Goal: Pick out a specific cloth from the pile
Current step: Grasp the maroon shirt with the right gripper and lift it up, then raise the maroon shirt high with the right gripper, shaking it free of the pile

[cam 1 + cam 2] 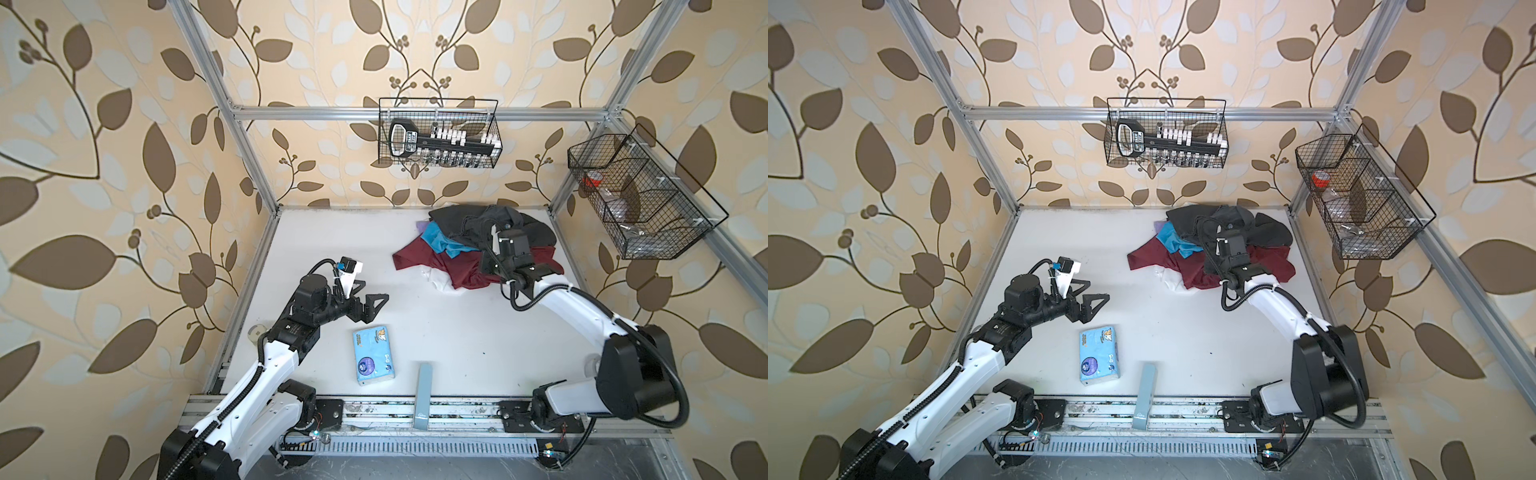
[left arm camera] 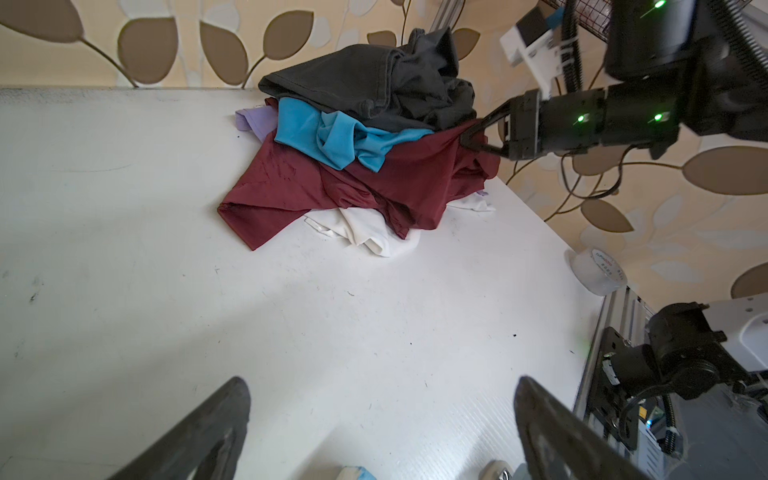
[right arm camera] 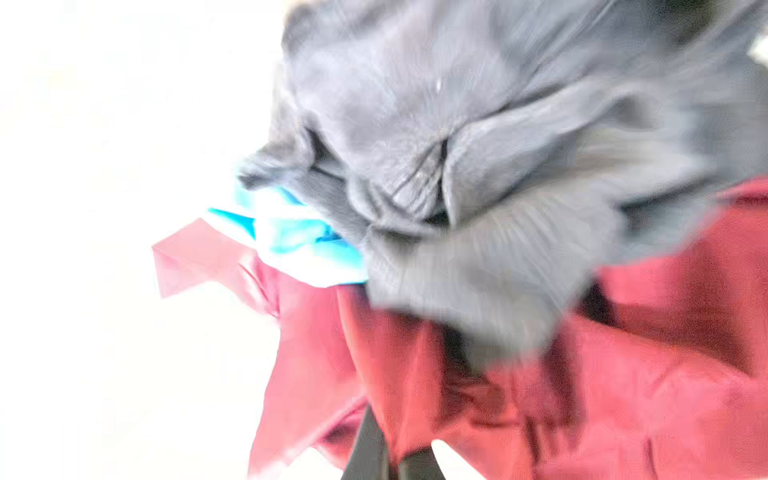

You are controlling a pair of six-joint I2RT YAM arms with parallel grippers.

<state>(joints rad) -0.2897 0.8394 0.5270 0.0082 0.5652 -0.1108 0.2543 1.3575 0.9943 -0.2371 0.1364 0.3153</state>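
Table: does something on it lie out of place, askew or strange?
A grey-blue bar lies across the table's front edge, half on the metal rail. A clear tape roll sits at its side edge. The right hand pinching the maroon cloth looks normal; nothing seems spilled or damaged.
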